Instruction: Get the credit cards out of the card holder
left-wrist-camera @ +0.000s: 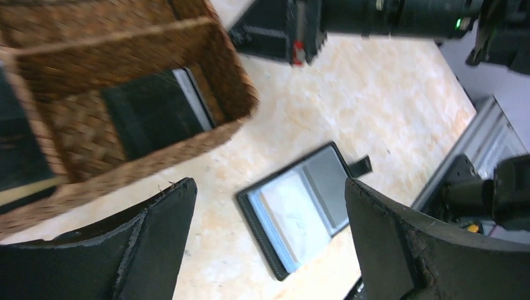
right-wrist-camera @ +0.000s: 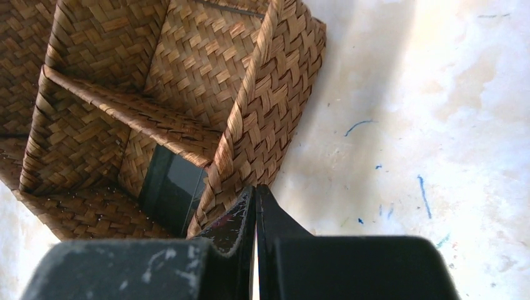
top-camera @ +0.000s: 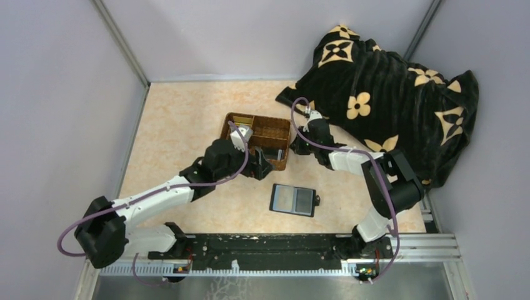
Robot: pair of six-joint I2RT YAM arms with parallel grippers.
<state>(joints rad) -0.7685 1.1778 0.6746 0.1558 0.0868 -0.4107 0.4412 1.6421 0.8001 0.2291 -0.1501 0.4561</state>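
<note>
Overhead view, close wrist views, all sharing wicker tray [top-camera: 272,134]

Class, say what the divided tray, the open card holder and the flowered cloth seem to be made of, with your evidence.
Tray: woven brown wicker or rattan, matte; the crossing strips show. Card holder: black cover, perhaps leather or imitation; grey glossy pockets, probably plastic, by the sheen. Cloth: soft plush fabric, with ribbed pile and folds.

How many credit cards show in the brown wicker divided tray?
More than 2, as far as shows: a dark card leaning in the brown wicker tray compartment nearest the black folding card holder, a grey card against it. The neighbouring compartment shows more.
</note>
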